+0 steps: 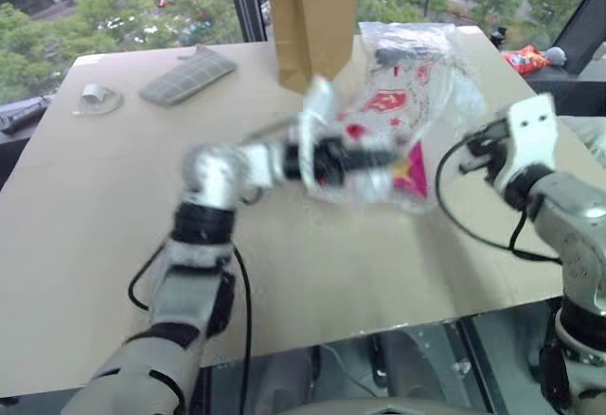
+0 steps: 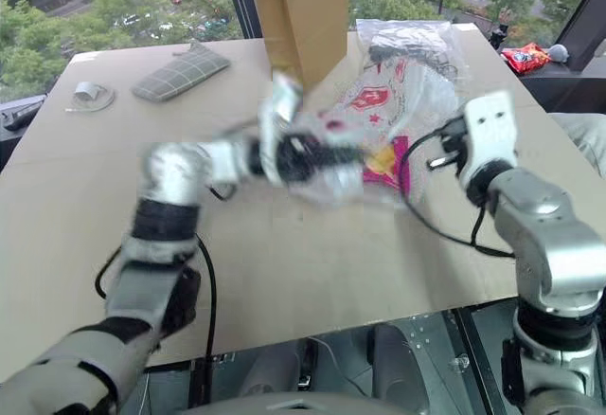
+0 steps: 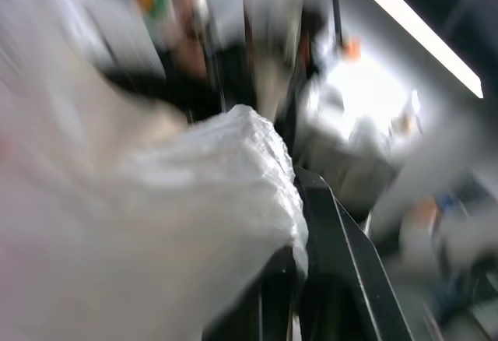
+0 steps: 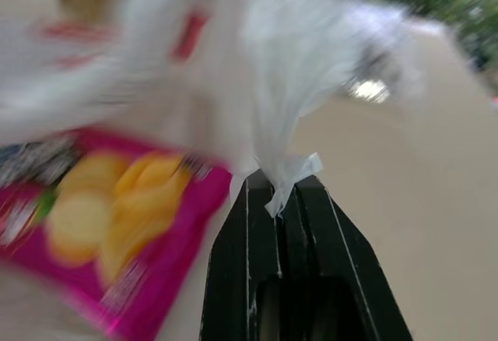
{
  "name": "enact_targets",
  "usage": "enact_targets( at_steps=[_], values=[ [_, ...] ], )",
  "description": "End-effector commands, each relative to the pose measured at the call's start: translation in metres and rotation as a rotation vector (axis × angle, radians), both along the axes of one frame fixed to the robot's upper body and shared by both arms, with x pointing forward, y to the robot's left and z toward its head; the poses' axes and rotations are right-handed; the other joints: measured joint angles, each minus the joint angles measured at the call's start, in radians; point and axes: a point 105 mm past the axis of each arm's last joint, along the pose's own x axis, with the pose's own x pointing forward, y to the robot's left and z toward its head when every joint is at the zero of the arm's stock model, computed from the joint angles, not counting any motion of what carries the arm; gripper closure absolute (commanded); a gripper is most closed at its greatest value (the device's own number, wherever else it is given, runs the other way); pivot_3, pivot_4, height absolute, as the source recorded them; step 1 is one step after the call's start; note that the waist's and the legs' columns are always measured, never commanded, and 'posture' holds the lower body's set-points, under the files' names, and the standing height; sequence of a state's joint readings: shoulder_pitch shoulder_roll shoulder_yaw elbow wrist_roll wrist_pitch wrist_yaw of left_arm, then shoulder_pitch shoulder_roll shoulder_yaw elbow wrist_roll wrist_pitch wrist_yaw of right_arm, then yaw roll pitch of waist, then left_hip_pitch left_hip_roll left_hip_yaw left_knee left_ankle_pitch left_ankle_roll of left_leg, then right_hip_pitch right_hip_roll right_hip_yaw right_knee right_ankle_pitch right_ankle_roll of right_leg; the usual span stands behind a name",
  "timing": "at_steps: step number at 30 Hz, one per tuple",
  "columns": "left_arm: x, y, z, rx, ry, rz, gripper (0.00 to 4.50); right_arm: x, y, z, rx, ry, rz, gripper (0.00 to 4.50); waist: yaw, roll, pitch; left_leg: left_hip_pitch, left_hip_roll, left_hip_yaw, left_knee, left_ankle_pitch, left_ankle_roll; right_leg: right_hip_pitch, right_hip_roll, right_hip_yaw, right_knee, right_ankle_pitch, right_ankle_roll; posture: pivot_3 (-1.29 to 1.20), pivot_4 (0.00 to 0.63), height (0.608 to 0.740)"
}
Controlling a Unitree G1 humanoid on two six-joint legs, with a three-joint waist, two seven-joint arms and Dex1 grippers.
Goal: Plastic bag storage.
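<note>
Left gripper (image 1: 379, 161) is clamped on the plastic bag (image 1: 398, 102), which hangs above the table (image 1: 85, 207) centre. At three o'clock, the right gripper (image 4: 284, 185) pinches the bag's edge, a pink chip packet (image 4: 101, 224) inside.

Left arm reaches in from the near left, forearm bent across toward the right, left gripper (image 3: 299, 279) clamped on a fold of the plastic bag (image 1: 398, 102). Right arm comes up from the near right, wrist roughly level and pointing far. Right gripper (image 4: 282, 193) has both fingers pinched together on the bag's twisted edge.
</note>
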State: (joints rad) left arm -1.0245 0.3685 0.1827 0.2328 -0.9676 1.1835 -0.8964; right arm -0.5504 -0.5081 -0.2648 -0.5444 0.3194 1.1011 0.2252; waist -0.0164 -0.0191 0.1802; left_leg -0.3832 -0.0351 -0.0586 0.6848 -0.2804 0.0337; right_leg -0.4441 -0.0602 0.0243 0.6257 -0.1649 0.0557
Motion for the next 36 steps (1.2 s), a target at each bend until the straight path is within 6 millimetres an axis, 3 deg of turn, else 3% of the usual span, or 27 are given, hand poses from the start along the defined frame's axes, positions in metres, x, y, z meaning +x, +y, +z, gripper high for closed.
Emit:
enact_targets(
  at_steps=[1, 5, 10, 13, 15, 18, 21, 22, 25, 28, 31, 32, 33, 35, 36],
  values=[
    [0.028, 0.017, 0.044, -0.103, -0.082, 0.177, 4.44, 0.005, -0.01, 0.066, 0.025, -0.235, 0.025, 4.5, 0.001, 0.0, 0.0, 0.0, -0.001, 0.0, -0.001, 0.0, 0.0, 0.0, 0.0, 0.0, -0.001, 0.0, 0.0, 0.0, 0.15, 0.74],
    [0.066, 0.026, 0.082, -0.127, -0.178, 0.434, 4.44, 0.016, -0.012, 0.129, 0.089, -0.381, 0.078, 4.5, 0.003, 0.0, 0.0, -0.001, -0.003, 0.001, -0.002, 0.001, -0.002, 0.0, -0.001, 0.0, -0.001, 0.0, 0.0, 0.0, 0.15, 0.74],
    [0.082, 0.039, 0.125, -0.204, -0.25, 0.598, 4.44, 0.014, -0.008, 0.191, 0.111, -0.491, 0.137, 4.5, 0.002, 0.0, 0.0, -0.006, -0.004, 0.001, -0.006, 0.003, -0.005, -0.007, -0.004, -0.001, -0.004, 0.0, 0.0, 0.0, 0.15, 0.74],
    [0.089, 0.049, 0.135, -0.237, -0.239, 0.679, 4.44, 0.011, -0.014, 0.208, 0.104, -0.52, 0.11, 4.5, 0.001, 0.0, 0.0, -0.015, -0.004, 0.0, -0.009, 0.003, -0.005, -0.015, -0.006, -0.002, -0.003, 0.001, 0.0, 0.0, 0.15, 0.74],
    [0.098, 0.049, 0.123, -0.171, -0.276, 0.748, 4.44, 0.011, -0.02, 0.204, 0.065, -0.511, 0.073, 4.5, 0.002, 0.0, 0.0, -0.017, -0.005, 0.0, -0.011, 0.003, -0.005, -0.018, -0.008, -0.002, -0.003, 0.0, 0.0, 0.0, 0.15, 0.74],
    [0.107, 0.044, 0.097, -0.065, -0.326, 0.791, 4.44, 0.012, -0.026, 0.181, 0.047, -0.454, 0.037, 4.5, 0.004, 0.0, 0.0, -0.019, -0.008, 0.0, -0.013, 0.003, -0.005, -0.021, -0.011, -0.003, -0.003, 0.0, 0.001, 0.0, 0.15, 0.74],
    [0.101, 0.028, 0.046, 0.092, -0.402, 0.719, 4.44, 0.005, -0.022, 0.129, 0.013, -0.34, 0.021, 4.5, 0.004, 0.0, -0.001, -0.019, -0.009, 0.001, -0.014, 0.003, -0.004, -0.021, -0.012, -0.004, -0.003, -0.001, 0.002, 0.0, 0.15, 0.74],
    [0.096, 0.024, 0.023, 0.145, -0.396, 0.689, 4.44, 0.0, -0.017, 0.101, -0.003, -0.279, 0.026, 4.5, 0.003, 0.0, -0.001, -0.018, -0.008, 0.001, -0.014, 0.003, -0.004, -0.021, -0.013, -0.003, -0.002, -0.001, 0.002, 0.0, 0.15, 0.74],
    [0.077, 0.02, -0.014, 0.182, -0.4, 0.643, 4.44, -0.016, -0.001, 0.044, -0.088, -0.157, 0.048, 4.5, 0.001, 0.0, -0.001, -0.021, -0.006, 0.002, -0.014, 0.003, -0.004, -0.025, -0.012, -0.001, 0.0, -0.001, 0.003, 0.0, 0.15, 0.74],
    [0.057, 0.022, -0.036, 0.193, -0.42, 0.627, 3.65, -0.03, 0.006, 0.005, -0.116, -0.086, 0.046, 3.64, -0.005, 0.001, -0.001, -0.033, -0.005, 0.003, -0.005, 0.003, -0.004, -0.038, -0.011, 0.001, 0.007, -0.001, 0.003, 0.0, 0.15, 0.74],
    [0.045, 0.025, -0.049, 0.211, -0.409, 0.62, 2.23, -0.039, 0.003, -0.018, -0.171, -0.031, 0.042, 2.21, 0.002, 0.001, -0.001, -0.033, -0.006, 0.005, 0.003, 0.003, -0.004, -0.038, -0.012, 0.002, 0.01, -0.001, 0.003, 0.0, 0.15, 0.74],
    [0.041, 0.028, -0.056, 0.232, -0.413, 0.621, 1.89, -0.043, 0.002, -0.026, -0.168, -0.015, 0.043, 1.84, 0.005, 0.001, -0.001, -0.03, -0.007, 0.005, 0.004, 0.003, -0.004, -0.035, -0.012, 0.003, 0.01, 0.0, 0.004, 0.0, 0.15, 0.74],
    [0.037, 0.032, -0.063, 0.257, -0.421, 0.625, 1.23, -0.048, 0.0, -0.035, -0.178, 0.008, 0.045, 1.19, 0.005, 0.001, -0.001, -0.025, -0.007, 0.004, 0.004, 0.003, -0.004, -0.029, -0.012, 0.002, 0.009, 0.002, 0.004, 0.0, 0.15, 0.74],
    [0.027, 0.041, -0.071, 0.287, -0.437, 0.64, 0.28, -0.063, -0.003, -0.049, -0.2, 0.047, 0.07, 0.2, 0.005, 0.002, -0.001, -0.006, -0.005, 0.002, 0.0, 0.0, 0.001, -0.006, -0.009, -0.001, 0.0, 0.002, 0.004, 0.0, 0.15, 0.74],
    [0.021, 0.047, -0.075, 0.304, -0.456, 0.64, 0.06, -0.073, -0.001, -0.054, -0.199, 0.065, 0.109, 0.02, 0.004, 0.002, -0.001, 0.001, -0.004, 0.002, -0.001, 0.0, 0.001, 0.001, -0.008, -0.002, -0.001, 0.001, 0.004, 0.0, 0.15, 0.74]
  ],
)
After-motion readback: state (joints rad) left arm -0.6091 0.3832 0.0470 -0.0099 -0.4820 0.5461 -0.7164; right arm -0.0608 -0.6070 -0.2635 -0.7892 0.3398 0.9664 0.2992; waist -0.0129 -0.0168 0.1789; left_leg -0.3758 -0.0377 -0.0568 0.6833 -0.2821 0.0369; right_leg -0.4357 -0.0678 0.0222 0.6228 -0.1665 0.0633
